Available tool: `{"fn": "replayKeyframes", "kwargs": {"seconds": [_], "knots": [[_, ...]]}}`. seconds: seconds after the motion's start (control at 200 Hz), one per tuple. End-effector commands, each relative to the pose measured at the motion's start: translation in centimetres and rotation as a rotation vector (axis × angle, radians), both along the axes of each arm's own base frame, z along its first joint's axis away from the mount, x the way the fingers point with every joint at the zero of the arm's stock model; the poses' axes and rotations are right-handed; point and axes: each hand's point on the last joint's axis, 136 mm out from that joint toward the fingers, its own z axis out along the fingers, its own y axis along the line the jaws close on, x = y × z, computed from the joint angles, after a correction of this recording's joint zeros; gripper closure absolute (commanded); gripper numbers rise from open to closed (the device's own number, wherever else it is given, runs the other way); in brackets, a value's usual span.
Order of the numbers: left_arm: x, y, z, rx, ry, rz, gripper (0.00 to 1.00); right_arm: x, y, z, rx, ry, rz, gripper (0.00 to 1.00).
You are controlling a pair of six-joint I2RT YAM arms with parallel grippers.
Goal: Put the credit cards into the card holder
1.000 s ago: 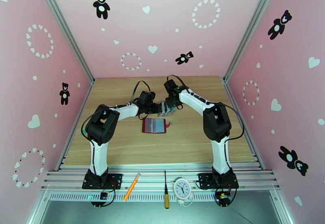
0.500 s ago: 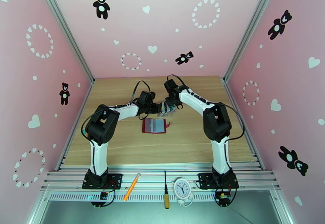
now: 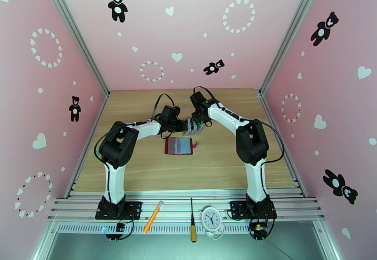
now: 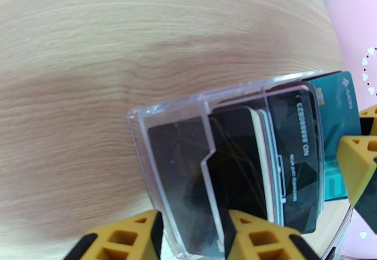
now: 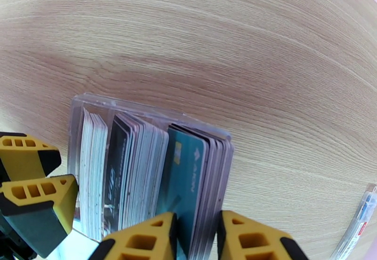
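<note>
Lab booth: aluminium frame (image 3: 75,39), pink bear-print walls (image 3: 188,30).

1. Between the right gripper (image 5: 195,225) fingers: the teal card (image 5: 186,181) and the cards (image 5: 212,176) behind it fill the gap, with no slack visible.
2. To its left: more packed cards, then the left gripper (image 4: 191,230) astride the clear stand (image 5: 77,115).
3. Beyond the stand: bare table (image 5: 259,44), open passage.
4. Toward the bases: the wallet (image 3: 179,146) lies flat and open.

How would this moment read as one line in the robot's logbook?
left gripper: gripping clear stand | right gripper: jaws astride teal card | card holder: open on table
</note>
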Motion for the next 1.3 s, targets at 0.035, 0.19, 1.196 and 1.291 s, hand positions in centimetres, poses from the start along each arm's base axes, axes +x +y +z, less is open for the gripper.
{"fn": "replayKeyframes", "kwargs": {"seconds": [0.035,0.19,1.196,1.291], "knots": [[-0.5,0.5,-2.2,0.026,0.067,0.001,0.59,-0.2,-0.9,2.5,-0.028,-0.032,-0.008,0.73],[-0.6,0.4,-2.3,0.024,0.070,0.001,0.59,-0.2,-1.0,3.0,-0.030,-0.042,-0.011,0.73],[-0.6,0.4,-2.1,0.021,0.067,0.000,0.59,-0.9,0.1,3.6,-0.059,-0.049,0.023,0.74],[-0.6,0.5,-2.0,0.022,0.066,-0.001,0.59,-1.2,0.3,3.4,-0.044,-0.037,0.030,0.79]]}}
